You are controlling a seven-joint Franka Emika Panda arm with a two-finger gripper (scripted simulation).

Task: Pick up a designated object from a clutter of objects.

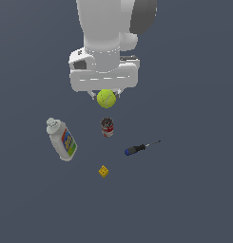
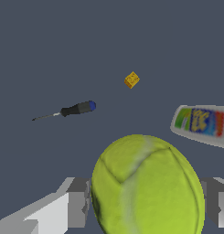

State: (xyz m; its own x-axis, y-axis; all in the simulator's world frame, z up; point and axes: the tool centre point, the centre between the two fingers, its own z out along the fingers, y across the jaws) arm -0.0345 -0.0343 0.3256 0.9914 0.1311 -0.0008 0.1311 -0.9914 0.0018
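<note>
One plain dark slate floor (image 1: 194,199), tennis ball (image 1: 106,98) clenched in gripper (image 1: 106,95) above scattered clutter

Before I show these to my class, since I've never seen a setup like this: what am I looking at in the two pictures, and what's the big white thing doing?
The white thing is a simulated robot arm; these are computer renders. Its gripper has two fingers shut on a yellow-green tennis ball.

The exterior view comes from a camera off the arm, looking at the whole scene. The wrist view comes from a camera mounted on the arm itself, so the ball looks huge between the fingers.

On the dark surface lie a white bottle with a colourful label on its side, a small red can standing upright, a blue-handled screwdriver and a tiny yellow cube. The can is hidden in the wrist view.
</note>
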